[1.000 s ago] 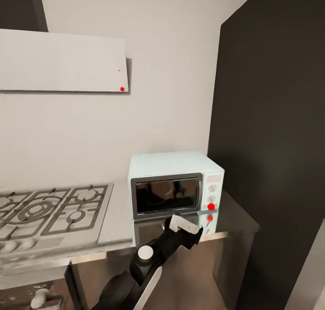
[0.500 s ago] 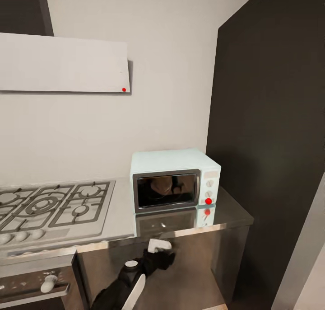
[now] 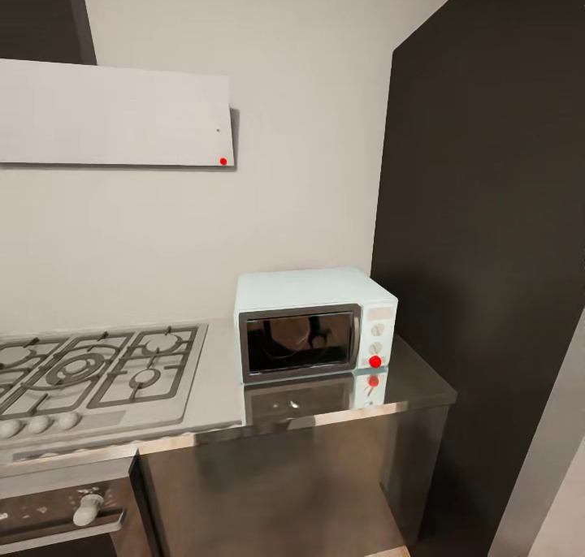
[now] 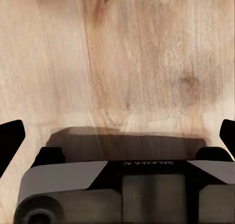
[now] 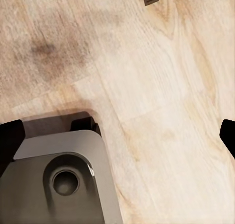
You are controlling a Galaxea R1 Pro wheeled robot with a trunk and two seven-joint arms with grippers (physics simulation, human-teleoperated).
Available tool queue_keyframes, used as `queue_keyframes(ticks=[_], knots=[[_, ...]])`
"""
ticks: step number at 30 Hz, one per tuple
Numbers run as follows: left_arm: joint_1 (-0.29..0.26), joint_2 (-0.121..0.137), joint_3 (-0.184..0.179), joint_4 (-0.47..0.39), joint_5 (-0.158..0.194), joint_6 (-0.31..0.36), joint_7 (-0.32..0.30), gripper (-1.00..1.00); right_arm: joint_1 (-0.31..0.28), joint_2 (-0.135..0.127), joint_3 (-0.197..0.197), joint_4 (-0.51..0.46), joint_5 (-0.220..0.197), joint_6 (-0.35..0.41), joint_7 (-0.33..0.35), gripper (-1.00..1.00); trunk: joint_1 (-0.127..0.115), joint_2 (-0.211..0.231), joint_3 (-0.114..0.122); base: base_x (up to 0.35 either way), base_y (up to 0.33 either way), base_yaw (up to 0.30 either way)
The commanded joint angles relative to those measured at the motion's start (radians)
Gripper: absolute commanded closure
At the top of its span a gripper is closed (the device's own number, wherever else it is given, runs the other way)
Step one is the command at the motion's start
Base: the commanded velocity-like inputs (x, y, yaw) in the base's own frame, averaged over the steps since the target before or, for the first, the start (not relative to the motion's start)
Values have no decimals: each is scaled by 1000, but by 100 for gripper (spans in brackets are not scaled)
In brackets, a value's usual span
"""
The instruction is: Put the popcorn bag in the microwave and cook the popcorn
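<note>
Microwave shut at counter's right end, bag seemingly behind its glass, red light lit.
Heating step, by the look of it; both grippers spread wide, empty, pointed at wood floor. Next: wait, watch door.

We hold our left pincer and right pincer pointed downward, each with fingertips spread wide apart.
</note>
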Motion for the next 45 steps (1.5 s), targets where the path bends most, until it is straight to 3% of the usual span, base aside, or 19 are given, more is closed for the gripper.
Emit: queue_keyframes(ticks=[1,5,8,12,16,45], knots=[[0,3,-8,7,11,-2,-2,-100,-1,-1,-8,3,3,-6,4,-100,0,-1,-1,0,0,0],[51,24,-7,14,13,-9,-2,-100,-1,4,-5,2,5,-4,3,-100,0,-1,-1,0,0,0],[108,32,-6,15,14,-22,-2,-100,-1,7,-5,2,36,-5,3,-100,0,-1,-1,0,0,0],[145,39,-6,16,34,-137,-1,-100,0,10,-6,4,90,-4,3,-100,0,-1,-1,0,0,0],[150,39,-6,16,60,-160,0,-100,10,11,-6,5,98,-4,3,-100,0,-1,-1,0,0,121],[150,39,-6,16,62,-163,0,-100,11,18,-6,5,99,-4,3,-100,0,-1,-1,0,0,267]])
